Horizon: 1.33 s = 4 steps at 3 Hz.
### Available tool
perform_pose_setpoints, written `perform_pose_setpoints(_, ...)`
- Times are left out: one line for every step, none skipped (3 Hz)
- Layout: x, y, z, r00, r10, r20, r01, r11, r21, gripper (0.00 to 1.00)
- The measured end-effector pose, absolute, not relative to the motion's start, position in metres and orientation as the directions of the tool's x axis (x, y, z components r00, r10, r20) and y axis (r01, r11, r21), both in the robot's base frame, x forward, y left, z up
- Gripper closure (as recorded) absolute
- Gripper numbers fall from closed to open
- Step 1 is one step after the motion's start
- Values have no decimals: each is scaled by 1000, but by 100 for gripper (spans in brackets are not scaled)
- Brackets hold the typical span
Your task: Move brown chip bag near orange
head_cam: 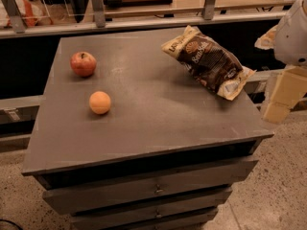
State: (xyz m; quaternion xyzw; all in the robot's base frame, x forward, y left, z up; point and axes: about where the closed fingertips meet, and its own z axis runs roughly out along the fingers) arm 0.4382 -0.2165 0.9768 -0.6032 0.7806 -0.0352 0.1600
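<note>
Brown chip bag (pixel 208 61) at back-right corner; orange (pixel 100 102) near left edge; gripper (pixel 287 87) off right edge, fully open.

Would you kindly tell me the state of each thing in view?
Brown chip bag: lying crinkled, one end past the table's right edge.
Orange: whole, resting at front left.
Apple: whole, stem dimple up.
Drawers: shut.
Gripper: beside the table's right edge, near the bag.

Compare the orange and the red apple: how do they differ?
The orange is pale orange and plain; the apple is red with a stem dimple. The orange lies nearer the front edge of the table; the apple lies farther back. Both are small and round. The end effector is past the table's right side, near the brown chip bag.
</note>
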Motion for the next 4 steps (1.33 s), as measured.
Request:
perform_pose_setpoints(438,-216,977,-221,-953,-207,-930,270,-248,0)
perform_pose_setpoints(441,-218,978,-228,-945,-235,-920,288,-266,0)
perform_pose_setpoints(448,-222,972,-245,-922,-299,-893,334,-301,0)
perform_pose_setpoints(459,-230,961,-269,-883,-385,-849,407,-339,0)
